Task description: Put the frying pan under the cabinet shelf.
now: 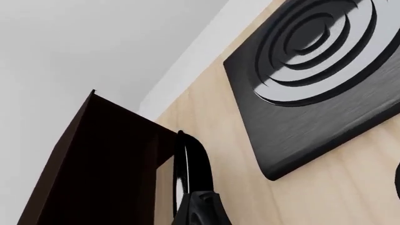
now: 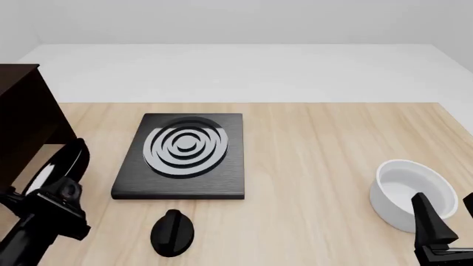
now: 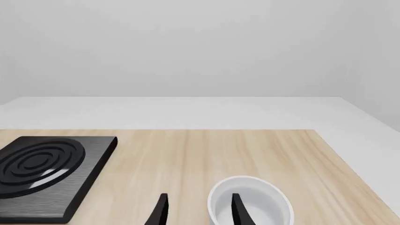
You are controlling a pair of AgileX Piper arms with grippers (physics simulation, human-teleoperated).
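Left hand (image 2: 63, 191) grips tilted frying pan (image 2: 59, 166) beside cabinet shelf (image 2: 26, 119); slab (image 2: 185, 158) alongside.

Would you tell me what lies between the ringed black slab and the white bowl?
Only bare table lies between the slab and the bowl, in the front view.

My work surface is a pale wooden table (image 2: 318, 144) with visible grain. A flat black slab (image 2: 185, 183) with grey rings lies left of centre. Just in front of it sits a small black knob (image 2: 172, 233). A white bowl (image 2: 410, 194) stands near my right side. A dark brown cabinet (image 2: 26, 122) stands at the far left edge.
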